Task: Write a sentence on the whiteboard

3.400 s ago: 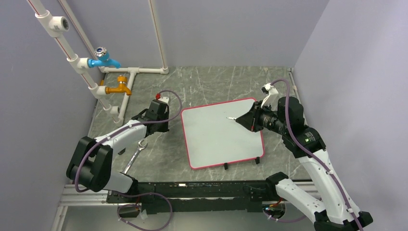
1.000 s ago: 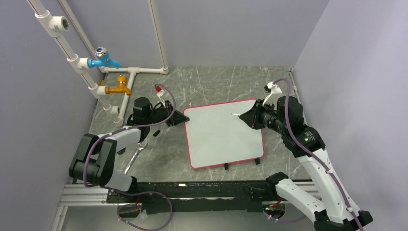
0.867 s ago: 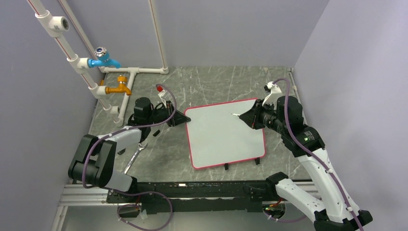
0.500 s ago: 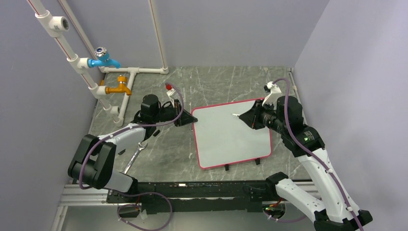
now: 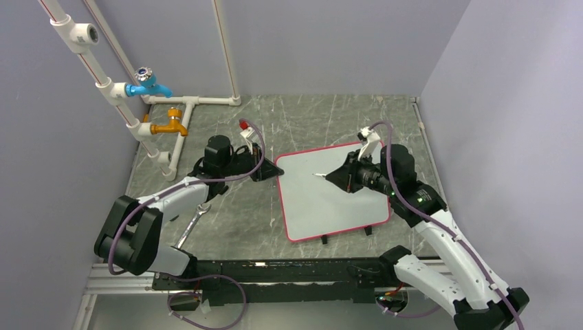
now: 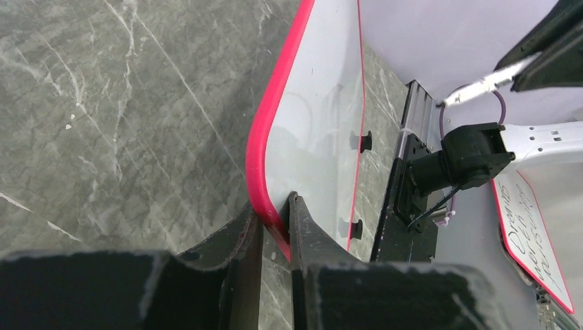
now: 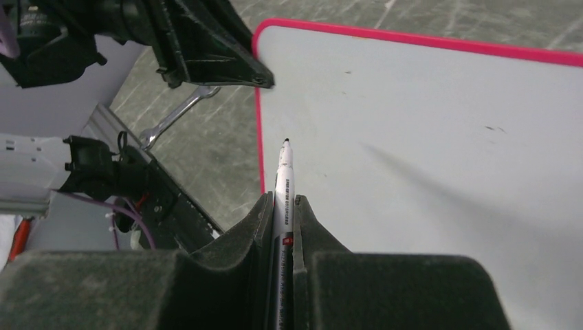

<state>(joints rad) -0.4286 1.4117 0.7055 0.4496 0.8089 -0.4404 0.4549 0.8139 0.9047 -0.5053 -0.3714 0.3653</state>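
Left end effector is pinching the probably light, stiff whiteboard by its red rim, right end effector clamping a marker.

The whiteboard has a smooth, glossy white face that mirrors faintly in the left wrist view, edged by a sleek red-pink rim that looks like plastic; the surface has a grey-green stone look with pale veins and a dull sheen. The left tool and right tool are matt black with a slightly grainy, rough-edged finish, while the marker has a smooth white plastic barrel. The wrench is bright bare metal, and the pipes look like smooth white plastic.
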